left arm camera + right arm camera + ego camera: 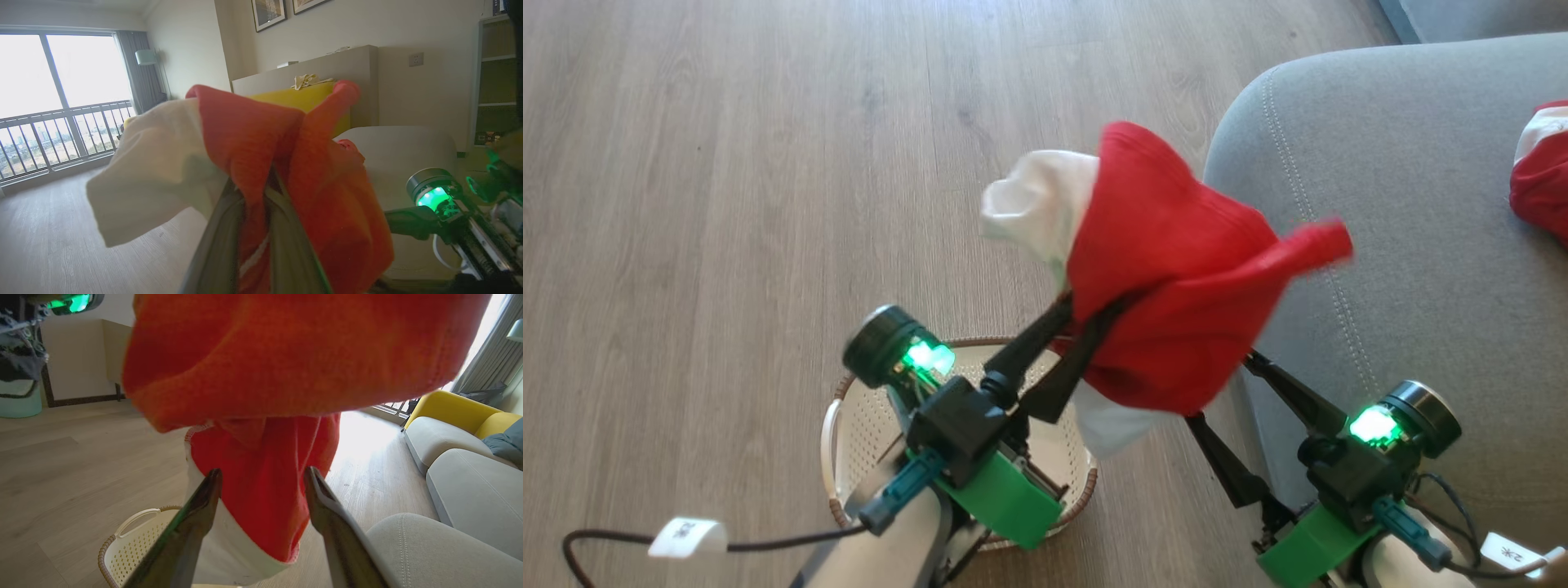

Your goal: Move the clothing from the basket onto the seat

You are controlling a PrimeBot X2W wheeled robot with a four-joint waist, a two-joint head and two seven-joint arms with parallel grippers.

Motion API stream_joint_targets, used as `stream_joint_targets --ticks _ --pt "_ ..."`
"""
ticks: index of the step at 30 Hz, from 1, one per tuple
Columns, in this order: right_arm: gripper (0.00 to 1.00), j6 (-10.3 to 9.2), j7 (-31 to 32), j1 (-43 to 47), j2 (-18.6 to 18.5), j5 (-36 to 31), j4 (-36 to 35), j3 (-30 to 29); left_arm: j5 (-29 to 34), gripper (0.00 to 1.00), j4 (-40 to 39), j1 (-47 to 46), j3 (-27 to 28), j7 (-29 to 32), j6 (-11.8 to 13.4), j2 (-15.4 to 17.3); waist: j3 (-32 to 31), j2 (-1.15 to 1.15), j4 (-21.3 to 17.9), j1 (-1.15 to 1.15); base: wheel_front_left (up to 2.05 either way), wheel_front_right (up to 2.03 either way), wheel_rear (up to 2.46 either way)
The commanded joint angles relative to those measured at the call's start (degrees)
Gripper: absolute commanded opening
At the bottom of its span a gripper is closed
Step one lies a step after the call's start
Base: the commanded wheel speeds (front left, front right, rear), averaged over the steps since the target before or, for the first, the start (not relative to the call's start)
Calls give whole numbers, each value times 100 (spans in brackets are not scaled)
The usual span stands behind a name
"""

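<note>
A red garment with white trim point(1168, 269), one piece of the clothing, hangs in the air above the cream basket point(874, 425) and next to the grey seat point(1405, 204). My left gripper point(1090, 314) is shut on it, fingertips buried in the fabric. The left wrist view shows the garment point(245, 139) bunched over that gripper point(261, 192). My right gripper point(1217, 388) stands open just under the garment's right side. In the right wrist view the cloth point(265, 490) hangs just beyond the spread fingertips of that gripper point(263, 473). Another red and white garment point(1539, 175) lies on the seat.
The basket point(130, 539) stands on a wooden floor point(727, 163) beside the seat's rounded corner point(429, 551). More grey and yellow sofa sections point(449, 428) run toward a window. A black cable point(768, 541) trails off my left forearm.
</note>
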Motion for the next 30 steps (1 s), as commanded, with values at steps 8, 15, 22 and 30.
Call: stream_joint_targets --ticks 8,15,22,30 --pt "100 -2 -37 -458 -132 -149 1 131 0 0 -265 -155 -70 -55 -25 -35 61 0 39 0 0 0 0" --pt "100 -2 -37 -789 -57 -217 193 394 -19 0 -185 -194 -386 -55 -49 -35 83 0 91 0 0 0 0" --pt "0 -2 -37 -898 79 -236 341 436 -58 0 -118 -224 -554 -55 -56 -35 43 0 187 0 0 0 0" --pt "0 -2 -37 -843 237 -149 237 248 -69 0 -83 -213 -582 -55 -58 -35 36 0 250 0 0 0 0"
